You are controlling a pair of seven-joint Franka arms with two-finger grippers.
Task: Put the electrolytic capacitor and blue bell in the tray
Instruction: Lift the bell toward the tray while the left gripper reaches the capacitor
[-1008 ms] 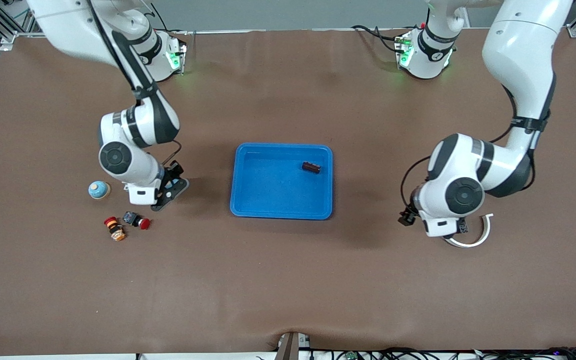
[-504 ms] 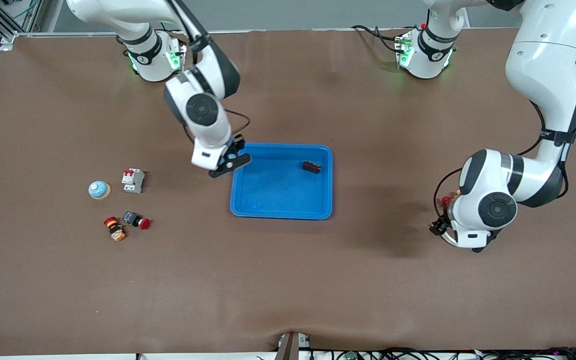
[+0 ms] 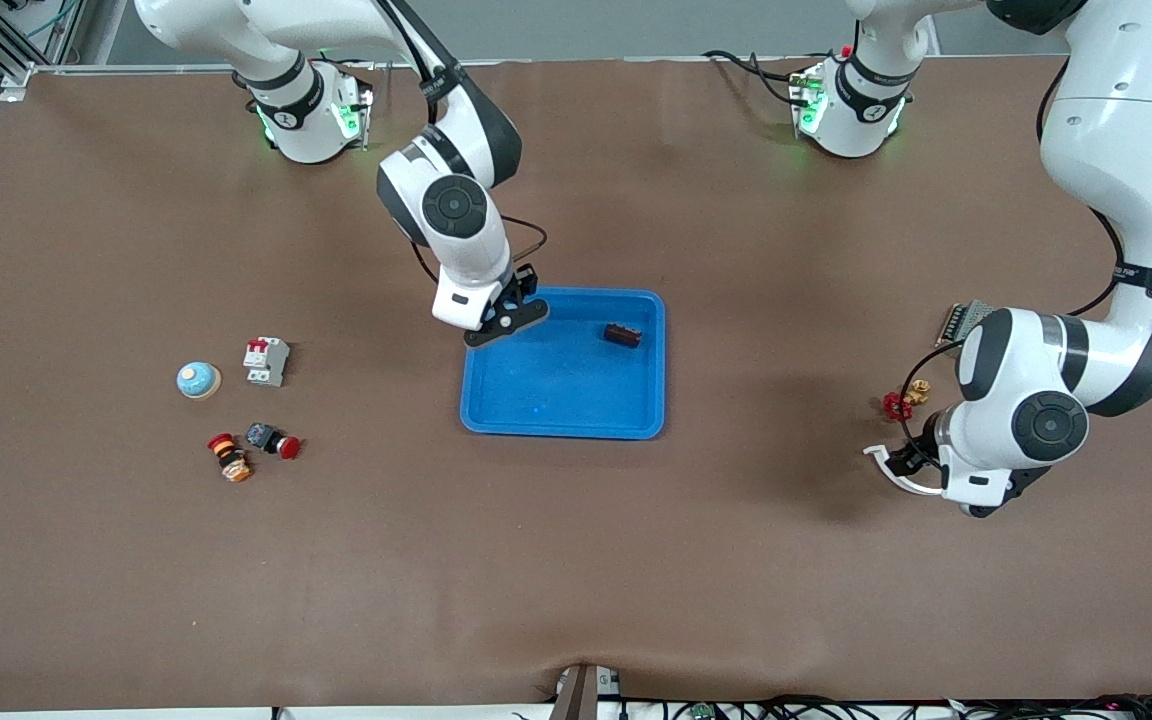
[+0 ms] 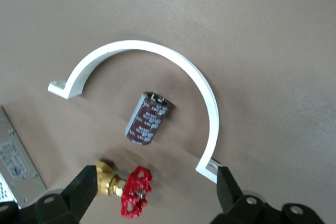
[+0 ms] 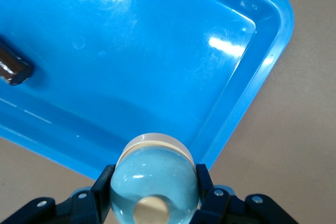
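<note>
The placing of the bell was in hand. The right gripper [image 3: 504,320] hung over the upper corner of the tray [image 3: 556,395], in the middle of the front view, its jaws pinching the bell [image 5: 155,179]. One capacitor [image 3: 622,335] already lay in the tray's upper part. The next move, I think, called for carrying the bell a little more inward over the tray floor, lowering, then spreading the jaws.

The left gripper [image 4: 155,190], jaws spread wide, hovered over a second capacitor [image 4: 146,118] lying on the surface [image 4: 273,35] inside a white curved bracket [image 4: 157,51], near a red valve [image 4: 135,193].
</note>
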